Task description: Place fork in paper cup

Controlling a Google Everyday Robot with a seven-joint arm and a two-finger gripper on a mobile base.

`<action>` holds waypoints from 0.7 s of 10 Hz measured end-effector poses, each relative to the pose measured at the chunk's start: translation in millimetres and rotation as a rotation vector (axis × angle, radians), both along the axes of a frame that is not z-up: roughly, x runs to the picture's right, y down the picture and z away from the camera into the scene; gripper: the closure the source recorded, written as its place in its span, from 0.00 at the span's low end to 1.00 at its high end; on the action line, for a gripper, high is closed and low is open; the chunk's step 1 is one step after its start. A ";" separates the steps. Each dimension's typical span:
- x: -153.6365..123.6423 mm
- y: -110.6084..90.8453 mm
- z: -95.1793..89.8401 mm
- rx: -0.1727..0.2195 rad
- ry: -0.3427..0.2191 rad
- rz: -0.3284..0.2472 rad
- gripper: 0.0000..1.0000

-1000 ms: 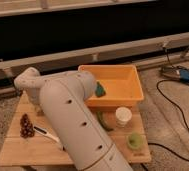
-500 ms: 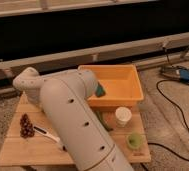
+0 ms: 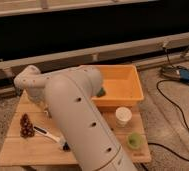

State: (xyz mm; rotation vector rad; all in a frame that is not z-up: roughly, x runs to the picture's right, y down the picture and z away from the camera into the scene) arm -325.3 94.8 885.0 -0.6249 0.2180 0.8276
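The white paper cup [image 3: 123, 116] stands upright on the wooden table [image 3: 18, 152], just in front of the orange bin. The fork does not show; it is hidden or out of view. My big white arm [image 3: 78, 115] rises from the bottom middle, bends at an elbow [image 3: 30, 82] at the table's far left and turns back down. My gripper [image 3: 48, 113] is mostly hidden behind the arm, low over the left middle of the table, well left of the cup.
An orange bin [image 3: 120, 85] sits at the table's back right with a green object [image 3: 102, 92] inside. A pine cone [image 3: 25, 126] and a white-handled brush [image 3: 50, 136] lie at the left. A green cup stands front right. Cables [image 3: 178, 100] run on the floor.
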 end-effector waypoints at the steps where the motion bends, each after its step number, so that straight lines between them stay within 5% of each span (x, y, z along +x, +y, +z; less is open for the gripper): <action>1: -0.1 -1.3 -2.8 0.003 -0.004 0.002 0.99; 7: -8.4 -1.6 -8.7 0.003 -0.039 -0.019 0.44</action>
